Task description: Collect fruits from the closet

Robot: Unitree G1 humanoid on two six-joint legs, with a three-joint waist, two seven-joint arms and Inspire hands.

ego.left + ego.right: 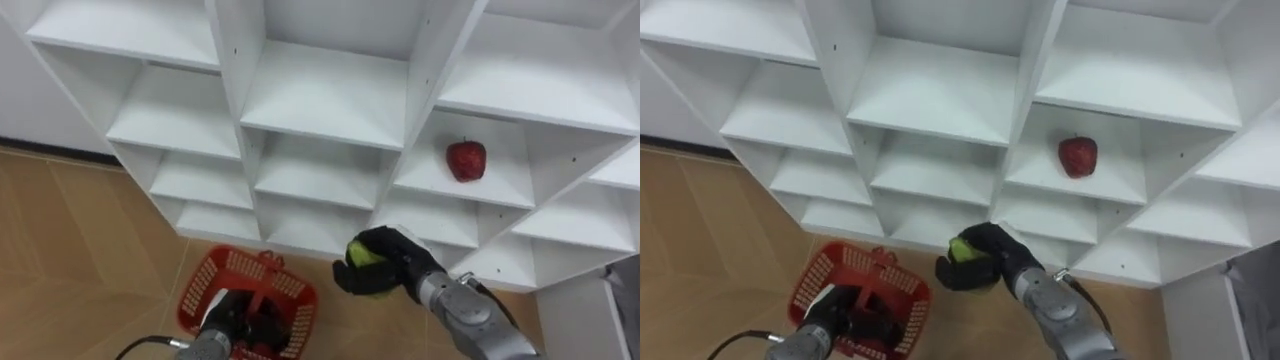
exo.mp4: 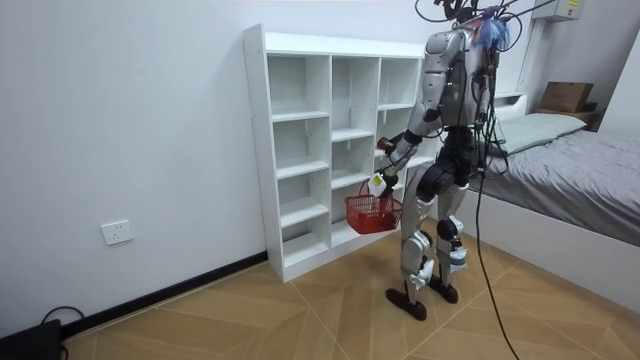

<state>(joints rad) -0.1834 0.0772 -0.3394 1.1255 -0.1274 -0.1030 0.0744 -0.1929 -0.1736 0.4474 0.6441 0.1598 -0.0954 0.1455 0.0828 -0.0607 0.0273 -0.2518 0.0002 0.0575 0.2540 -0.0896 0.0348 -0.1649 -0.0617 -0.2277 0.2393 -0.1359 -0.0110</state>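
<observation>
Fingers clasp: right hand (image 1: 398,263) a round green fruit (image 1: 362,255), left hand (image 1: 228,318) the lattice basket (image 1: 204,291).

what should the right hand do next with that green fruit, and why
Probably swing the right hand left and down over the red basket, then let go: its fingers are curled round the green fruit, and the left hand holds the basket by its handle. The red apple waits on its shelf.
</observation>
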